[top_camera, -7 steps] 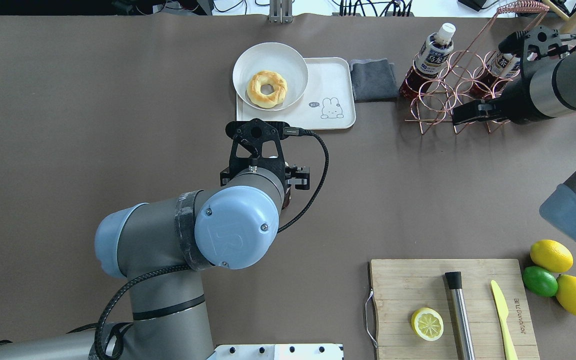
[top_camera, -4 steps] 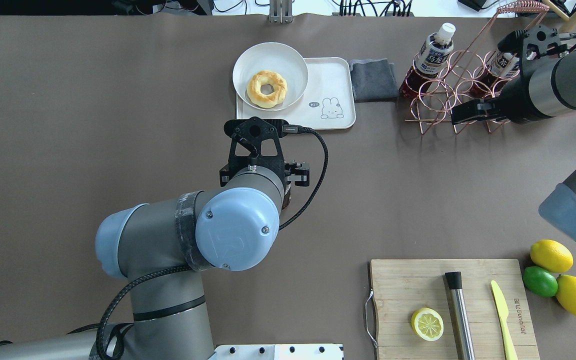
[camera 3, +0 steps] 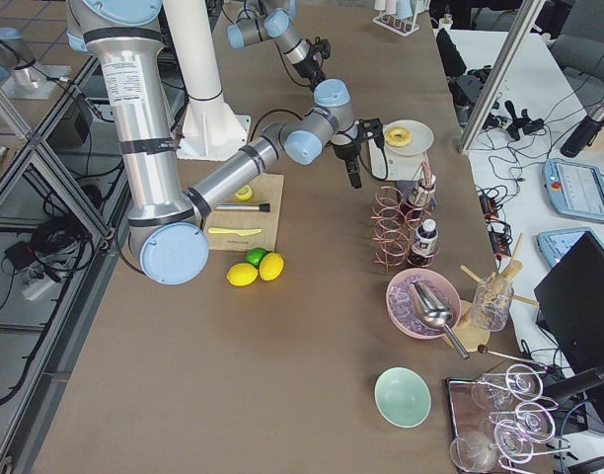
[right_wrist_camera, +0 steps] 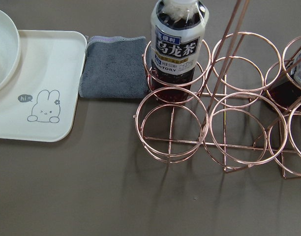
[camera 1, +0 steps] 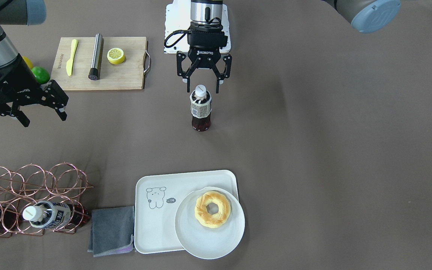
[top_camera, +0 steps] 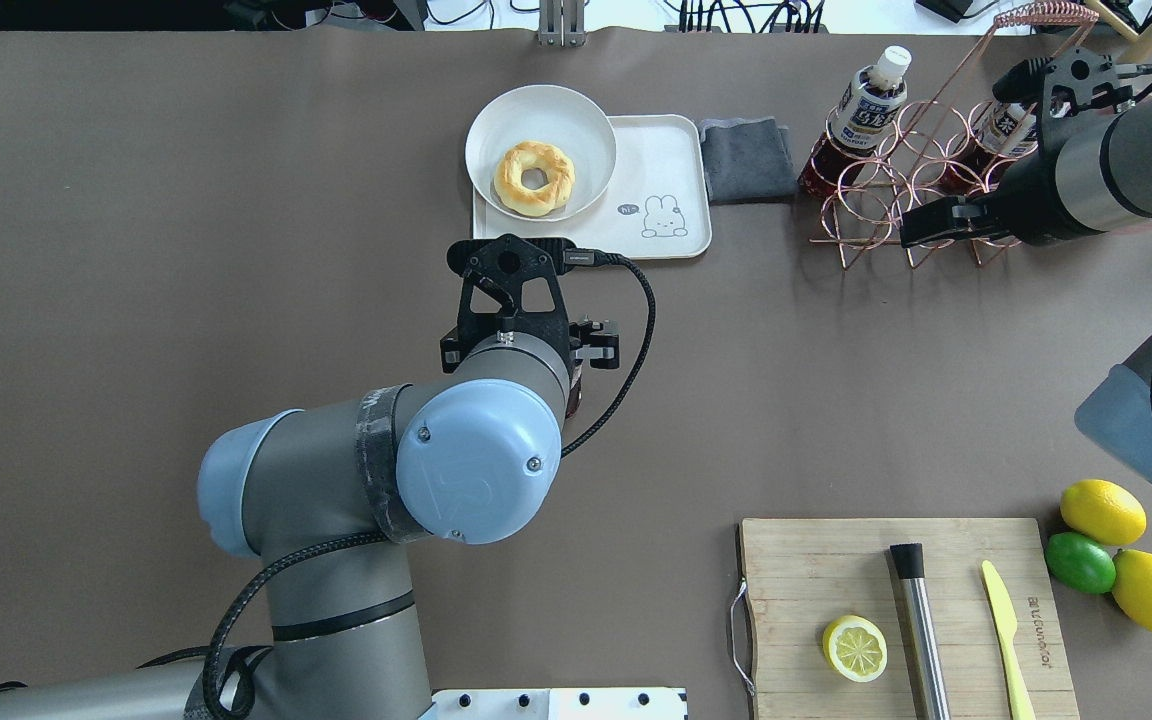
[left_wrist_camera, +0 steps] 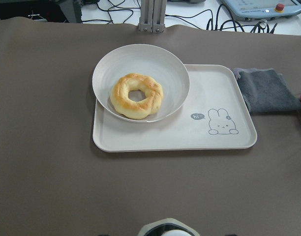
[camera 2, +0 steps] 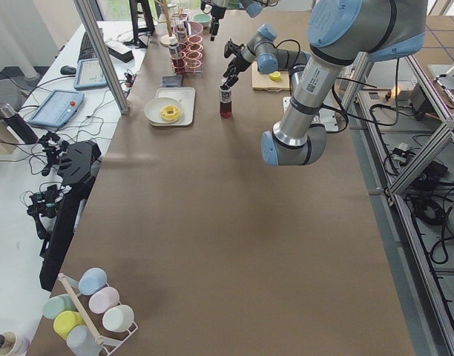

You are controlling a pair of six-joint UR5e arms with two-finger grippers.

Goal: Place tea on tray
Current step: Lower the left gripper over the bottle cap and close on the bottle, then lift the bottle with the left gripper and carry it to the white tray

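Hovering above the upright tea (camera 1: 201, 108), the left tool (camera 1: 202, 89) gapes wide, gripping nothing; the right tool (camera 1: 45, 120) is spread wide too, empty.

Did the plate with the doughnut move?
No. The plate still covers the same corner of the tray, with the doughnut on it.

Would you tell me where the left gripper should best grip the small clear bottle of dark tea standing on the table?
Probably the labelled upper body just under the white cap, coming down at a slant: the small clear tea bottle stands upright, and the left gripper hangs open over its cap.
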